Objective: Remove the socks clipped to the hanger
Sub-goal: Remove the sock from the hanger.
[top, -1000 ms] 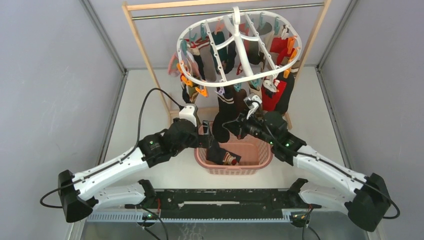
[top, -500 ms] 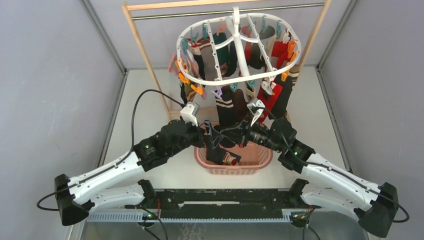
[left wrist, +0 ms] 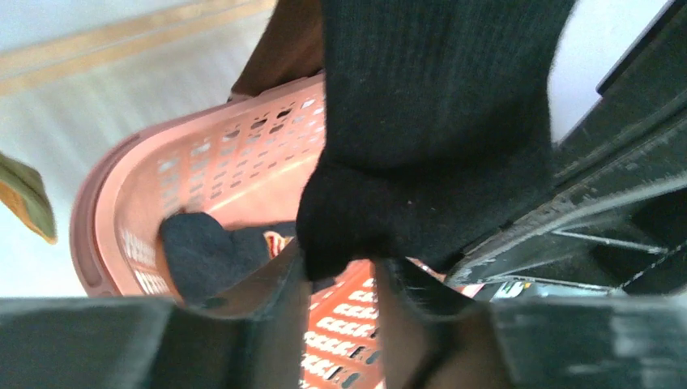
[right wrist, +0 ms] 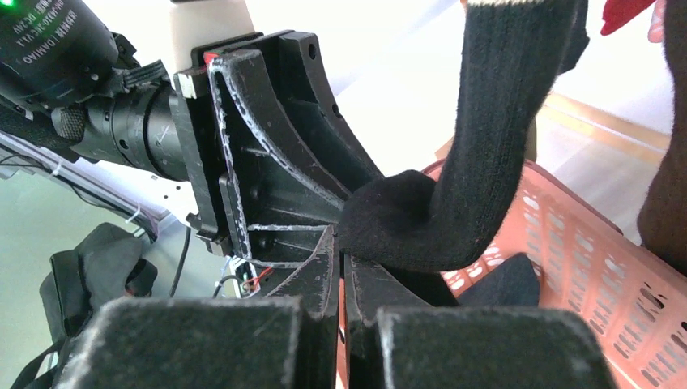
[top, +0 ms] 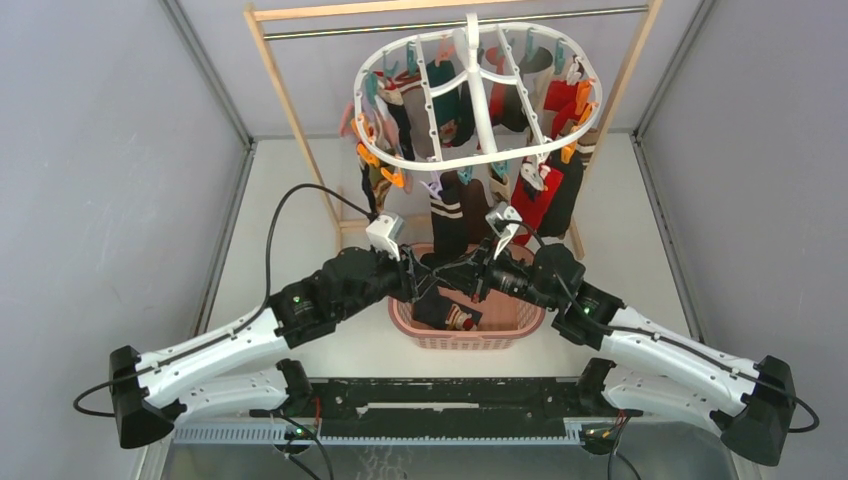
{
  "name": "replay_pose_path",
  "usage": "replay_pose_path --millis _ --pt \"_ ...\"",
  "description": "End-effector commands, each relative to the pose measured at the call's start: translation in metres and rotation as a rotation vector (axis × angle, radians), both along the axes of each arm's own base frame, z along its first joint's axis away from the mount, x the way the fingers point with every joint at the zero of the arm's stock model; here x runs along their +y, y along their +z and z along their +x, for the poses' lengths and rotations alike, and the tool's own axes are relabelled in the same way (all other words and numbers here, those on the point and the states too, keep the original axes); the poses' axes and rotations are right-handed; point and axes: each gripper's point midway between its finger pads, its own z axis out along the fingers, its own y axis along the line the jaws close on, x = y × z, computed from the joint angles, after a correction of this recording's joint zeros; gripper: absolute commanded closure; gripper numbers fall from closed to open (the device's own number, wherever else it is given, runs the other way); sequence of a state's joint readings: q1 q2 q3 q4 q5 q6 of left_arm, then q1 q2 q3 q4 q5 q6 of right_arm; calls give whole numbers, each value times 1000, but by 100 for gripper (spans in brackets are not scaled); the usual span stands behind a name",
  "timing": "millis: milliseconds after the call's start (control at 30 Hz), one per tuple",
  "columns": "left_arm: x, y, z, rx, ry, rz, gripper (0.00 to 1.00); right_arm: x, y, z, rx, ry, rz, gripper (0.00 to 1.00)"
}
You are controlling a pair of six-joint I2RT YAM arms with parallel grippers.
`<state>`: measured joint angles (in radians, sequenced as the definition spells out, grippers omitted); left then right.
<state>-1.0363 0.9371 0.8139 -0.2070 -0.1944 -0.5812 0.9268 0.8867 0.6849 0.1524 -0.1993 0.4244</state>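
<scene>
The hanger (top: 483, 100) hangs from the wooden-framed rail (top: 290, 110) over the far half of the counter (top: 300, 200), with the socks (top: 545, 195) clipped round its rim and dangling below. Under its near side, towards the middle of the counter, stands a pink basket (top: 470, 338) holding one dark sock with a patterned figure. Both arms meet just above it. One black sock (left wrist: 429, 121) hangs between them. The left gripper (left wrist: 340, 271) has its fingers (left wrist: 267, 316) apart, with a gap between them, and the sock's foot sits at their tips. The right gripper (right wrist: 340, 243) has its fingers (right wrist: 308, 284) pressed together, the foot lying against their tips. I cannot tell whether any fabric is pinched there.
</scene>
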Motion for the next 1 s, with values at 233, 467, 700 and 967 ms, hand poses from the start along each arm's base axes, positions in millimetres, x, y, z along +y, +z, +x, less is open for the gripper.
replay_pose_path --millis 233,467,700,967 --pt "-7 23 -6 -75 -42 -80 100 -1 6 -6 6 -8 20 100" --pt "4 32 -12 -76 -25 -106 100 -11 5 -4 11 -46 4 95" --pt "12 36 -20 -67 -21 -111 100 -26 2 -1 21 -111 -24 66" --pt "19 47 -28 -72 -21 -123 100 -42 21 -2 -25 -157 -60 54"
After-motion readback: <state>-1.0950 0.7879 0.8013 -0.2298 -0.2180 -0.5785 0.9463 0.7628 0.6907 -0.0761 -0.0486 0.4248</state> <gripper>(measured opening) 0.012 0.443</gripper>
